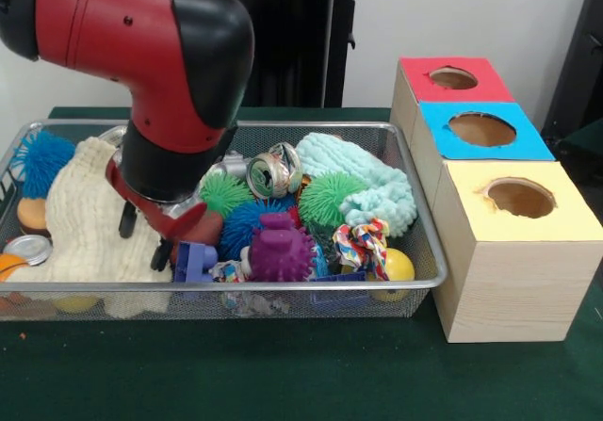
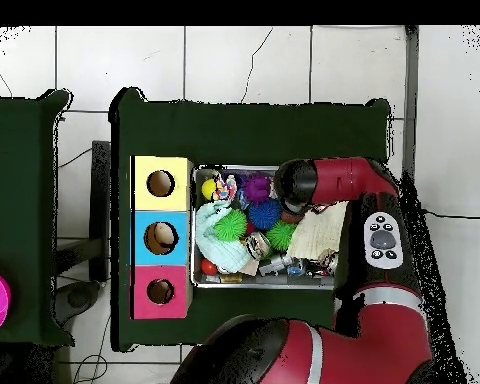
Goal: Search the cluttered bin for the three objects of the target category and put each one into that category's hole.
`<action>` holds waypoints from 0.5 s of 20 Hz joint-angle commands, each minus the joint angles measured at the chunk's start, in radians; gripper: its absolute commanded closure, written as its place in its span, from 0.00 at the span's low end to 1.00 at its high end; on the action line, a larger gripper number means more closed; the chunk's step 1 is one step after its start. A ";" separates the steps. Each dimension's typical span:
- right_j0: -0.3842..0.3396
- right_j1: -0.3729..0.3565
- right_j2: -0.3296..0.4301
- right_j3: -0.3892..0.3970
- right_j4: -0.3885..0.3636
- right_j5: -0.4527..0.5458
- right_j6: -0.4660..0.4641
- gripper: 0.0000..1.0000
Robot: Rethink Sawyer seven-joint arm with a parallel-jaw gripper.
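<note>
The green table (image 1: 283, 374) runs along the near edge of the front view, and on it stands the cluttered bin (image 1: 415, 204), a shallow silver wire-mesh basket. Just inside its near wall lie a purple spiky toy (image 1: 280, 250), a blue plastic block (image 1: 195, 262), a knotted multicoloured rope (image 1: 363, 242) and a yellow ball (image 1: 398, 266). Behind them sit a blue spiky ball (image 1: 243, 221), two green spiky balls (image 1: 226, 193) and a crushed metal can (image 1: 270, 173). A pale mint knitted cloth (image 1: 372, 176) fills the far right corner, while a cream knitted cloth (image 1: 89, 218) covers much of the left side, with another blue spiky ball (image 1: 42, 157) at the far left.

The red and black arm (image 1: 160, 54) reaches down into the bin's left-centre, and its bulk hides what lies beneath it. The end effector (image 1: 146, 237) hangs just above the cream cloth beside the blue block; its two dark fingers (image 1: 126, 219) stand apart with nothing between them.

Touching the bin's right side is a row of three boxes with round holes: yellow-topped (image 1: 528, 204) nearest, blue-topped (image 1: 480, 129) in the middle, red-topped (image 1: 452, 77) farthest.
</note>
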 commanded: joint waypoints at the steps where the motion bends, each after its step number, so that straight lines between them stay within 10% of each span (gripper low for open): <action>1: -0.061 0.147 0.106 -0.074 -0.005 0.181 -0.348 0.00; 8: -0.083 0.184 0.134 -0.090 -0.013 0.185 -0.372 0.00; 9: -0.084 0.186 0.137 -0.091 -0.015 0.190 -0.365 1.00; 10: -0.083 0.184 0.137 -0.089 -0.015 0.187 -0.361 1.00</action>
